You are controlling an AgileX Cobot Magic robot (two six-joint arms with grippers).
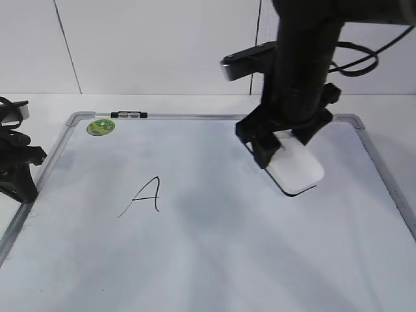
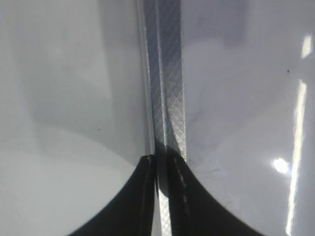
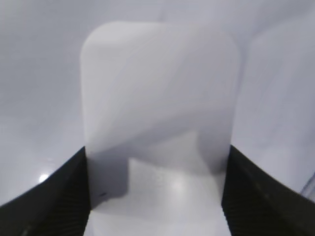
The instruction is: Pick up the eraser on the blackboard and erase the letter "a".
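The eraser [image 1: 298, 170], a flat white block with a dark underside, is gripped between the jaws of my right gripper [image 1: 284, 146] over the right part of the blackboard [image 1: 195, 260]. In the right wrist view the eraser [image 3: 160, 113] fills the space between the two black fingers [image 3: 156, 196], with the board [image 3: 39, 73] behind it. I cannot tell if it touches the board. No lowercase "a" shows in any view. My left gripper [image 1: 19, 172] rests at the board's left edge, with its fingers [image 2: 165, 169] nearly together over the grey frame [image 2: 167, 73].
An angular capital "A" [image 1: 146, 195] is written left of the board's centre. A round green sticker [image 1: 101, 127] and a small black-and-clear clip [image 1: 129, 115] sit at the top left of the frame. A white wall stands behind the table.
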